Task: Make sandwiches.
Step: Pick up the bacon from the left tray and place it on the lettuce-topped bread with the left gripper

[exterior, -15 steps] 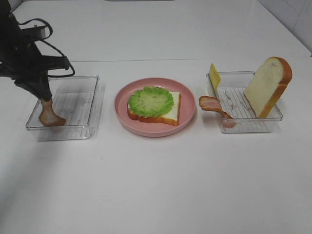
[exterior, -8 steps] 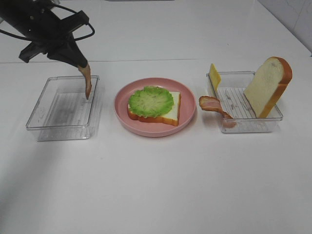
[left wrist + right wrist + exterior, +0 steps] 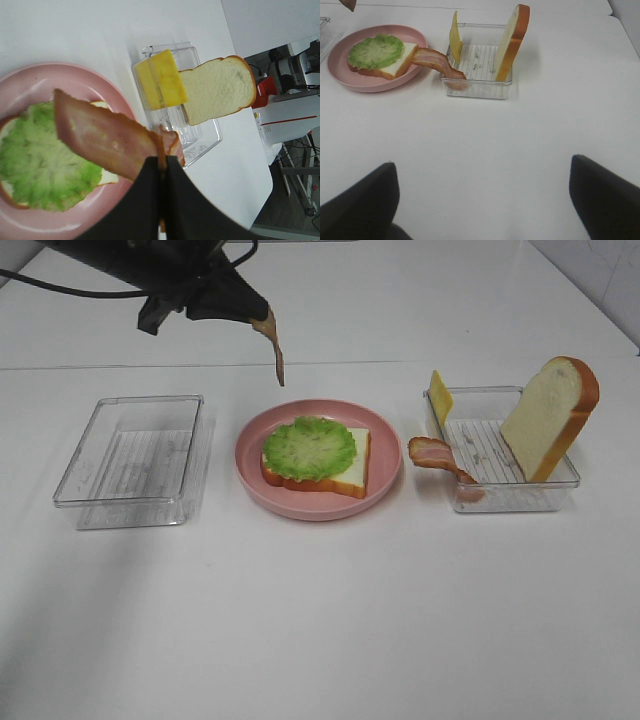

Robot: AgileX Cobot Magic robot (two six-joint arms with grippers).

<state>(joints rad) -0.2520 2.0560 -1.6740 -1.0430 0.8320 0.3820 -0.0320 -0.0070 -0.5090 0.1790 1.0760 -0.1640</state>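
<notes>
A bacon strip point(image 3: 438, 60) drapes over the tray point(image 3: 477, 90) holding upright cheese point(image 3: 454, 32) and bread point(image 3: 511, 44).

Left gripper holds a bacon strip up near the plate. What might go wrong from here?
1. The left gripper pinches the bacon strip by one end only, so it dangles; it may swing or slip and land off the lettuce.
2. The second bacon strip hangs over the rim of the right tray, close to the plate; a low pass might dislodge it.
</notes>
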